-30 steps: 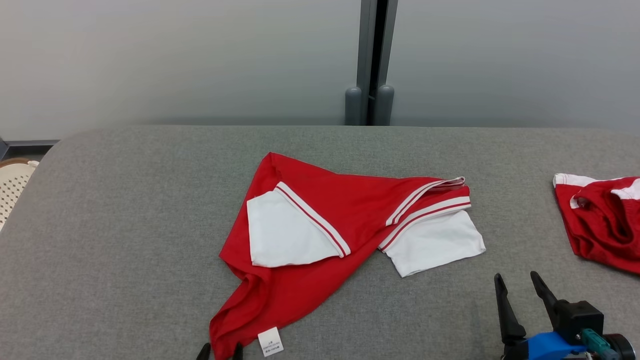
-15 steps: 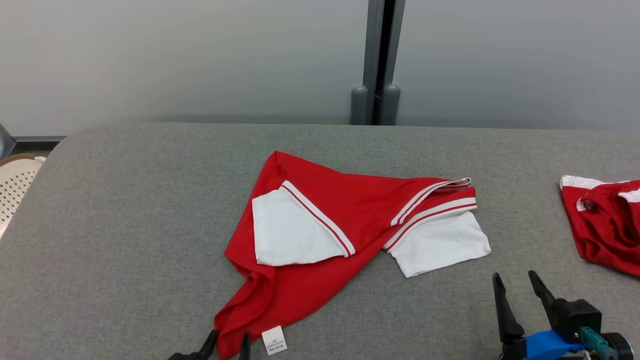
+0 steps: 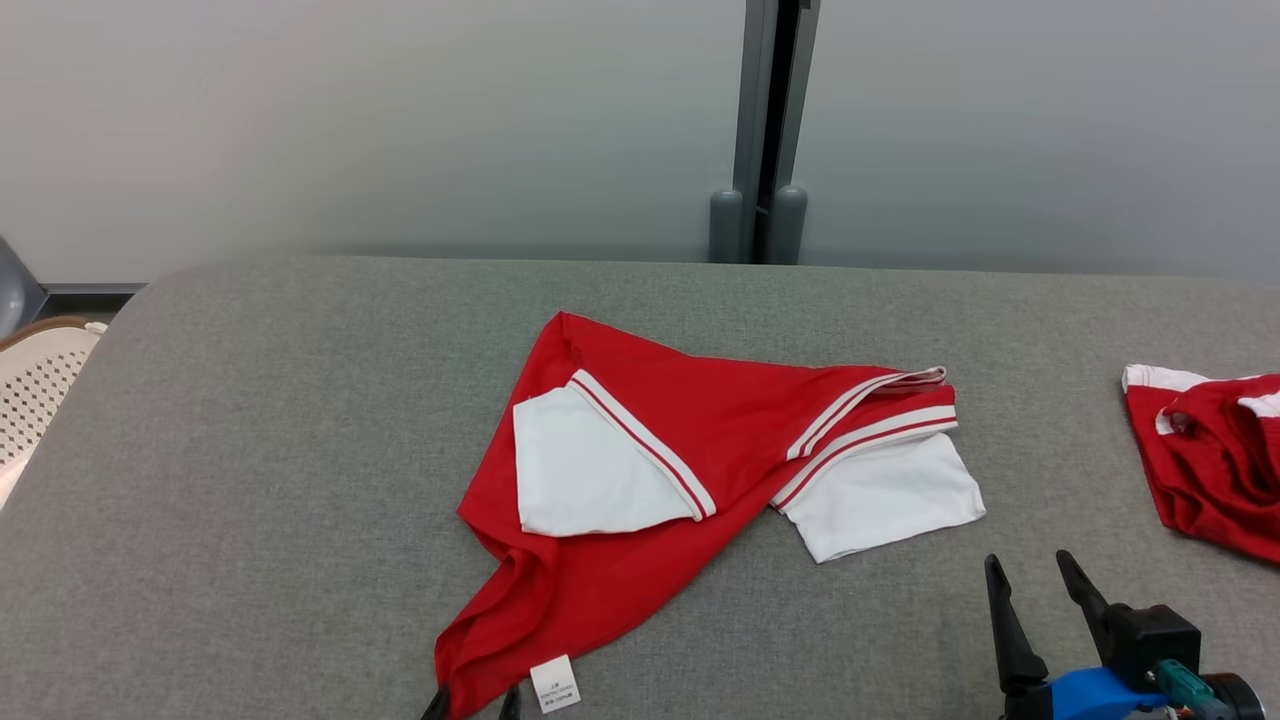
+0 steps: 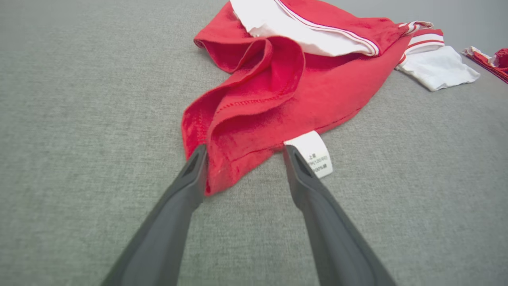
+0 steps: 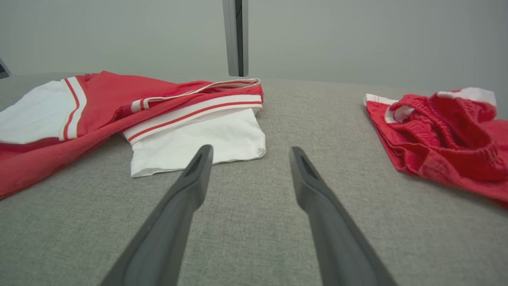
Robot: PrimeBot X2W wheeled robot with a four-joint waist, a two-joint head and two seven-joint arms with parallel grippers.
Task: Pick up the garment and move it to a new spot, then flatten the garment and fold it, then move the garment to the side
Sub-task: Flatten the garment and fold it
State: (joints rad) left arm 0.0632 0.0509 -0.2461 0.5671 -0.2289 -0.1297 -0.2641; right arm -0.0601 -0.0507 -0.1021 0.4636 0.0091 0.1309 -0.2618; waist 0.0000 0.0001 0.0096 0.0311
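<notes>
Background: plain grey wall [image 3: 400, 120] with a dark vertical post [image 3: 770, 130] behind the garment. In front of it sits a desk [image 3: 250, 450] covered in grey fabric, with rounded far corners.

Garment [image 3: 700, 410]: red shirt, lying about mid-desk, crumpled into a rough triangle and not flat. It has 2 white sleeves with red-and-white striped bands. 1 sleeve [image 3: 585, 470] is folded onto the red body, the other [image 3: 880, 495] sticks out on the garment's right, flat on the fabric.

Second red-and-white piece [image 3: 1210, 460]: bunched up well to the right of the garment, no contact with it.

Right hand [image 3: 1027, 558]: near side of the garment, just past its right sleeve. Fingers apart, nothing between them, pointing toward the sleeve and clear of it.

Left hand [image 4: 245, 147]: at the garment's nearest corner. Fingers apart, not clamped. The red hem corner lies between the 2 tips, and the left finger [image 4: 196, 167] is against the cloth edge.

White care label [image 3: 554, 684]: hangs off that same hem, just beside the other fingertip.

Pale perforated object [image 3: 35, 385]: off the desk, far left of the garment.
</notes>
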